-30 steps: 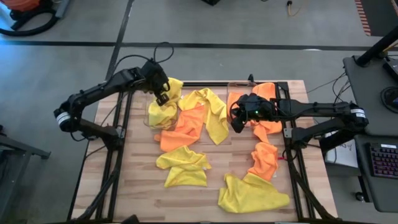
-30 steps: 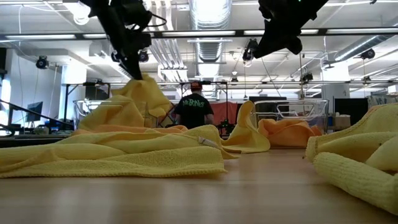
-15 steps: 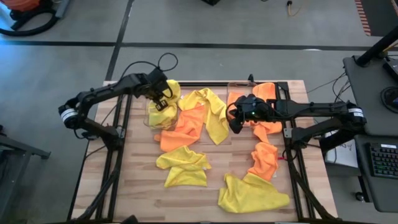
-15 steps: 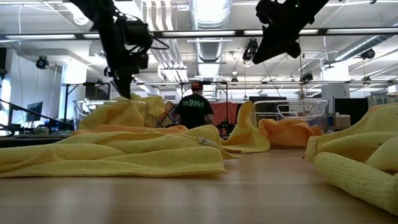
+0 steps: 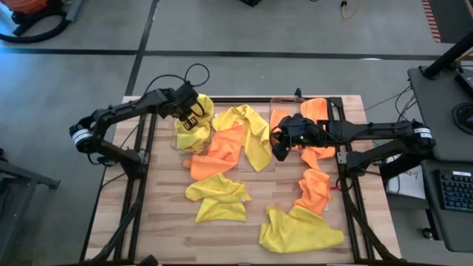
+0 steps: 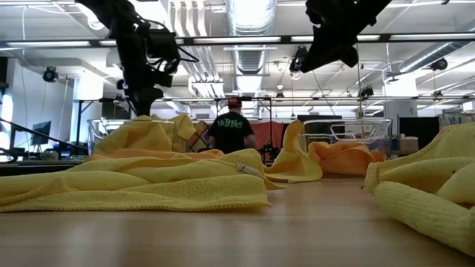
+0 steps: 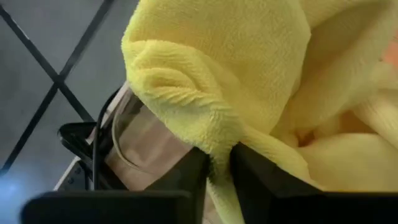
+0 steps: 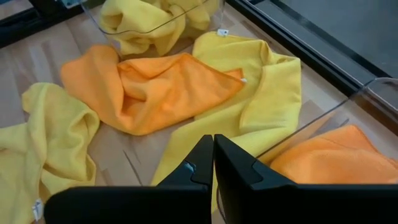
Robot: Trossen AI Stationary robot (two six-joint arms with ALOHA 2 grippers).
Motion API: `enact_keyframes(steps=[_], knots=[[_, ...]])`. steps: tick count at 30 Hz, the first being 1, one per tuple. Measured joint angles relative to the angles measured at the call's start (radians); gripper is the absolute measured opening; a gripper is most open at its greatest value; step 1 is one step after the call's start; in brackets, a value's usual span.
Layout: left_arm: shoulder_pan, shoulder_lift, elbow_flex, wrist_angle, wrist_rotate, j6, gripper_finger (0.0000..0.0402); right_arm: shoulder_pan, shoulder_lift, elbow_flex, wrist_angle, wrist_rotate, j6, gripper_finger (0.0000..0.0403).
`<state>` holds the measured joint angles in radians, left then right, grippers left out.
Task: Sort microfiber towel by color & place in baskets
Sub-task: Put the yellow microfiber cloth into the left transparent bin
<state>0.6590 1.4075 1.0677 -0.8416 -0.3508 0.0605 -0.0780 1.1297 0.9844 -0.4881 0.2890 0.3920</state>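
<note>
Bare table [image 5: 166, 222] at 7 o'clock gives open passage. Centre blocked by orange towel [image 5: 218, 151] and yellow towel [image 5: 251, 133]; baskets [image 5: 177, 137] wall off either side of 12 o'clock.

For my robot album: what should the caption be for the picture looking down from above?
Left gripper drops a yellow towel into the left basket.

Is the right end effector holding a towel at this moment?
No: in the right wrist view the right end effector has its fingers pressed together with nothing between them, hanging above the yellow towel on the table.
</note>
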Motion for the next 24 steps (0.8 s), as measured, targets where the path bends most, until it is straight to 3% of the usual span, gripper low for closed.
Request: enact_keyframes(steps=[8,13,20,24], knots=[[-0.001,0.0,0.042,-0.155,0.001,0.022,0.0182,0.008,0.0,0.0,0.0,0.0,-0.002,0.0009],[-0.001,0.0,0.124,-0.274,0.001,0.022,0.0229,0.008,0.0,0.0,0.0,0.002,-0.003,0.0009],[-0.001,-0.001,0.252,-0.226,0.006,0.075,0.0232,0.008,0.0,0.0,0.0,0.028,-0.003,0.0009],[0.011,-0.002,0.26,-0.05,0.157,0.148,0.0194,0.008,0.0,-0.004,0.001,0.029,-0.003,0.0009]])
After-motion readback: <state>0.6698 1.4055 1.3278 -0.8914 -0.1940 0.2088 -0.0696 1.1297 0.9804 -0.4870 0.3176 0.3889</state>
